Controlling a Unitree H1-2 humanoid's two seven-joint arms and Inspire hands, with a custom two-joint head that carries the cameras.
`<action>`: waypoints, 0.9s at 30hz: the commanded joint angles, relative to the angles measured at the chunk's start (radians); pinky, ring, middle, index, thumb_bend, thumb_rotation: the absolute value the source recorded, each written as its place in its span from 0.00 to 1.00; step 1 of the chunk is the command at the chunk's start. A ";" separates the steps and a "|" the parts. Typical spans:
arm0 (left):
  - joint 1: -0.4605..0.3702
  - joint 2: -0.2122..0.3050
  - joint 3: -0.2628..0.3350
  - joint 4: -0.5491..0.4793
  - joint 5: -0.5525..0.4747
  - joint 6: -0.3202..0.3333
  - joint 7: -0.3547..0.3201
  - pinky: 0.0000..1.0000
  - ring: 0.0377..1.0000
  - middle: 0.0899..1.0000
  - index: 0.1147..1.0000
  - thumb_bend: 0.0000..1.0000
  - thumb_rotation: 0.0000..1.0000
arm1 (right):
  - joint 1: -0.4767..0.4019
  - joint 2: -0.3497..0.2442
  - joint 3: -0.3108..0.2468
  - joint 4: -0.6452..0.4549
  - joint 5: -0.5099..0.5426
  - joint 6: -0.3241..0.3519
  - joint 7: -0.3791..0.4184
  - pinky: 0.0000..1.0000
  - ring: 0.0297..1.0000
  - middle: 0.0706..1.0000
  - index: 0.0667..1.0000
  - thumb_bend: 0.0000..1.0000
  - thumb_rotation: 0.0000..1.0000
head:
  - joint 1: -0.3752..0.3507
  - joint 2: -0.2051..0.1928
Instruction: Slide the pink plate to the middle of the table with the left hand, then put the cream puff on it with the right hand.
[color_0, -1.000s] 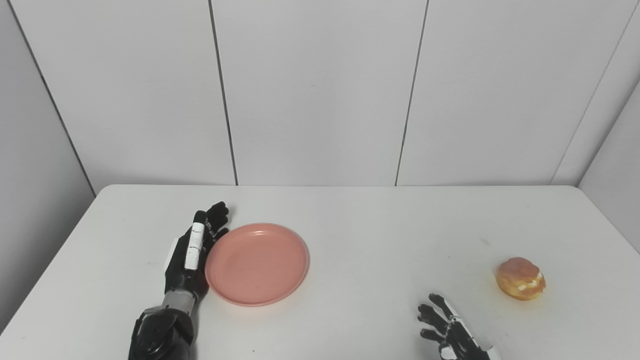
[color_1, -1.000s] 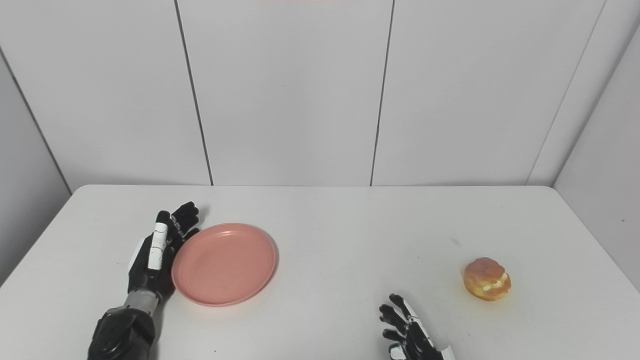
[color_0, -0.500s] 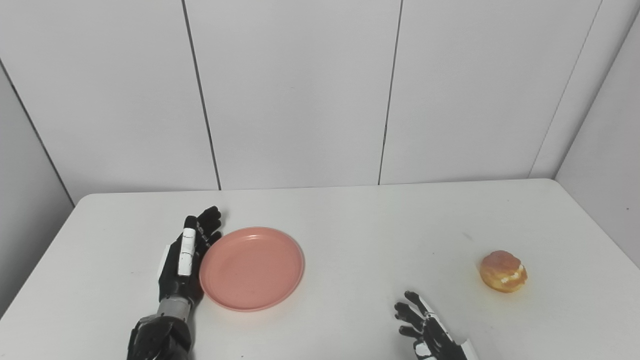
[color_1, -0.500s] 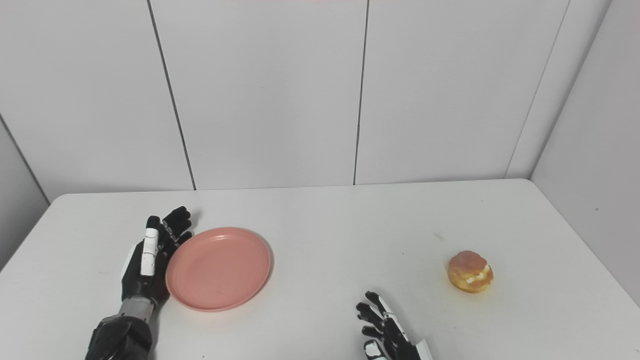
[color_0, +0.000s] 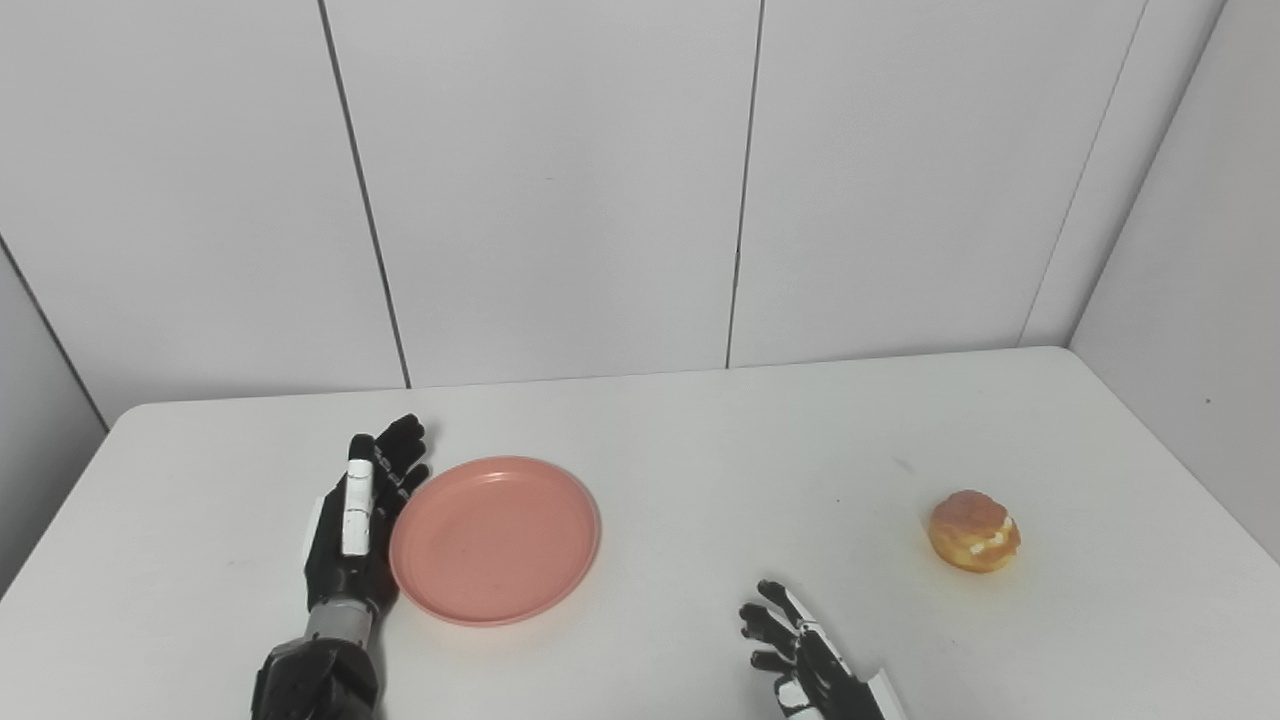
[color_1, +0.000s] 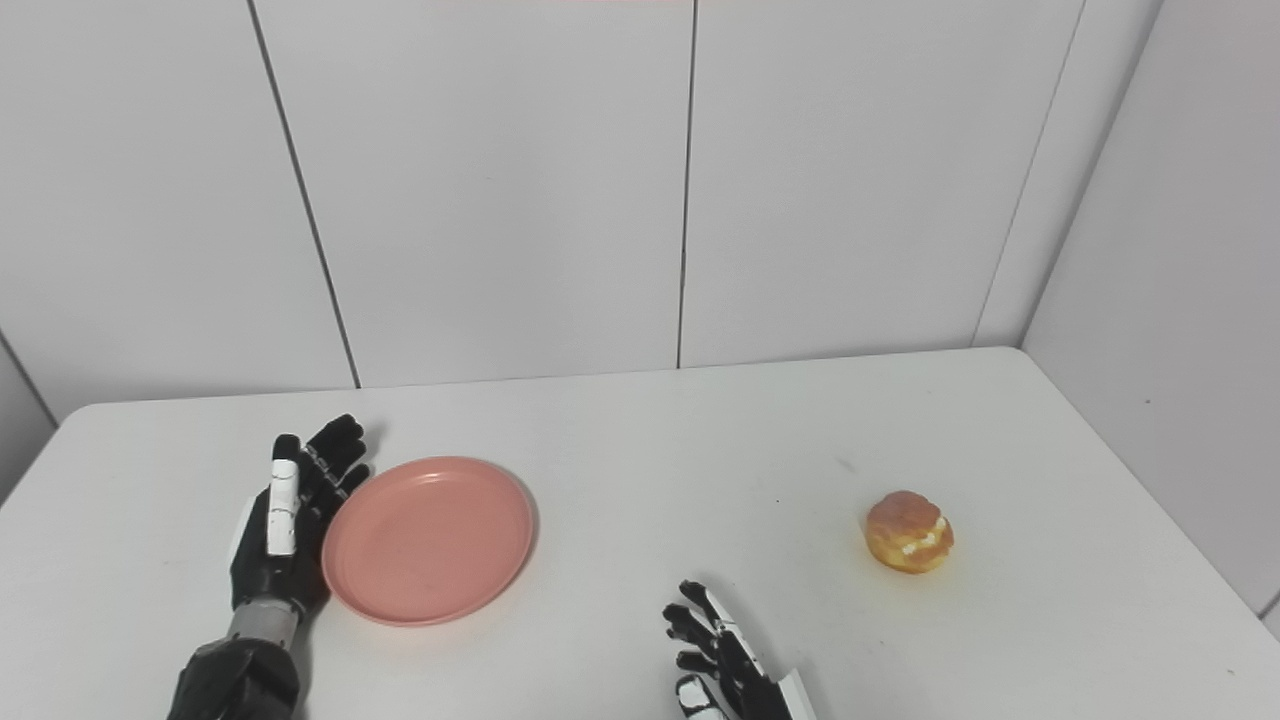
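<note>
Step 1 of 2, plate slide | left hand (color_0: 360, 520) flat, fingers apart, edge-on against pink plate (color_0: 496, 538) left of table (color_0: 700, 430) centre | right hand (color_0: 810, 665) splayed, empty, front edge | cream puff (color_0: 974, 530) near right edge | next: push plate rightward

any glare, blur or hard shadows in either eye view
Left eye view: even, soft light, no glare; the pink plate casts only a faint shadow. Right eye view: the cream puff is sharp, and the left hand shows no motion blur.
</note>
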 joint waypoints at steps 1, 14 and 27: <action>0.049 -0.038 -0.013 0.050 -0.008 0.037 -0.008 0.92 0.91 0.84 0.69 0.93 0.83 | 0.022 0.031 0.012 0.002 -0.004 0.035 0.002 0.78 0.84 0.83 0.91 0.69 1.00 | -0.002 0.000; 0.045 -0.058 -0.053 0.062 0.004 0.051 -0.025 0.90 0.89 0.84 0.70 0.94 0.83 | 0.011 0.050 0.020 0.023 -0.011 0.027 -0.012 0.78 0.84 0.83 0.91 0.69 1.00 | -0.030 0.007; 0.065 -0.076 -0.076 0.024 0.009 0.059 -0.039 0.84 0.88 0.85 0.69 0.95 0.83 | 0.006 0.057 0.020 0.026 -0.015 0.031 -0.011 0.79 0.84 0.83 0.91 0.68 1.00 | -0.036 0.012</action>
